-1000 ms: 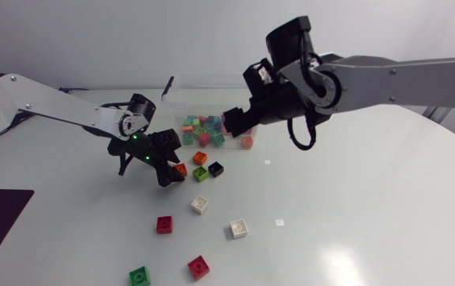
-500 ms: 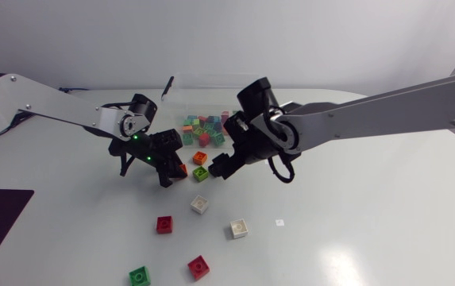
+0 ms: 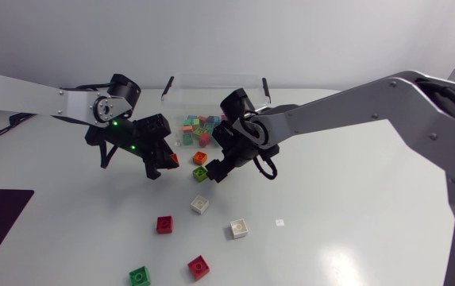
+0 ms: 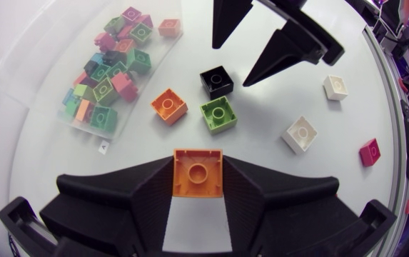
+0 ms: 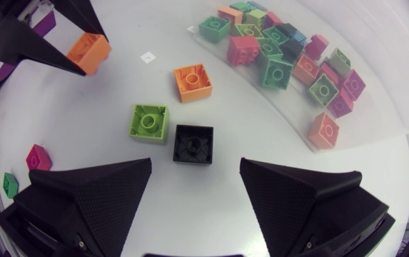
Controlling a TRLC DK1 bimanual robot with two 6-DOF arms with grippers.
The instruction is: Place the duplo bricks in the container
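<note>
Nearest, at the bottom of the head view, a green brick (image 3: pixel 139 276) and a red brick (image 3: pixel 198 266) are seen on the white table (image 3: pixel 354 206). A little farther up, left of the middle, a second red brick (image 3: pixel 164 225) is found, with a white brick (image 3: pixel 239 229) to its right and another white brick (image 3: pixel 200 204) above and between them.

Near the middle of the frame a lime brick (image 3: pixel 201 174) is laid just beside a black brick (image 5: pixel 193 144). The right fingers (image 3: pixel 215 169) are held open there. In the right wrist view the black brick is seen just ahead of the gap between their tips and is not gripped.

To the left, the left fingers (image 3: pixel 160 163) are closed on a held orange brick (image 4: pixel 198 171), which is pressed from two sides.

A loose orange brick (image 3: pixel 200 158) is seen just above the lime brick. Farthest, at the upper middle, the clear container (image 3: pixel 211 79) is found, with a pile of bricks (image 3: pixel 199 127) of many colours inside it.
</note>
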